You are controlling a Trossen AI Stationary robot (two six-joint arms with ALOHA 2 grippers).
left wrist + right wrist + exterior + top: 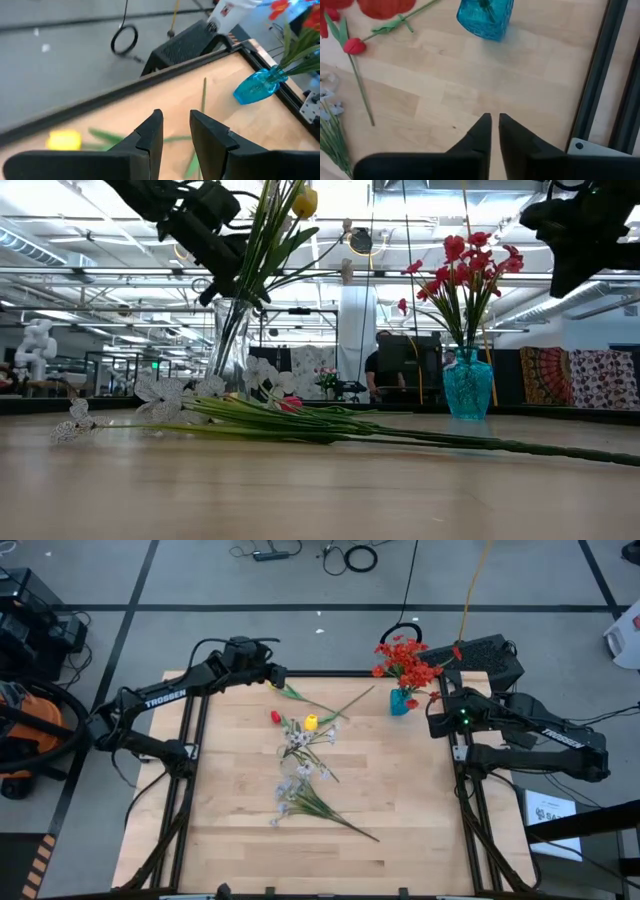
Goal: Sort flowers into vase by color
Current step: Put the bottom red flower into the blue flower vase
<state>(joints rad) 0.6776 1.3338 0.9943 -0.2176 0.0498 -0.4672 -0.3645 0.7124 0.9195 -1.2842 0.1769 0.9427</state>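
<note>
Standing near the far right corner of the wooden surface (240, 840), the teal vase (400, 702) holds a bunch of red flowers (405, 658) upright; the low view shows the same vase (468, 385) with red blossoms (465, 260) rising from its neck. The right claw (493, 120) hangs above bare wood just beside the vase (485, 17), its two dark fingers (512, 132) drawn nearly together with only a thin slit between them and nothing held. The left claw (175, 127) sits raised over the far left part of the surface, fingers (150, 135) a narrow gap apart; in the low view green stalks (262, 240) topped by a yellow tulip bud (304, 202) stand in front of this claw (225, 275), and the wrist view shows no stalk gripped between its fingers, so it does not hold them. Loose stems remain in the middle of the surface: a red bud (275, 717), a yellow bud (311, 722), and pale white-bluish sprays (295, 770) with long green stalks running toward the near right. A single red bud (354, 46) on a thin stalk lies well apart from the right claw. A person (378, 370) stands in the room beyond.
</note>
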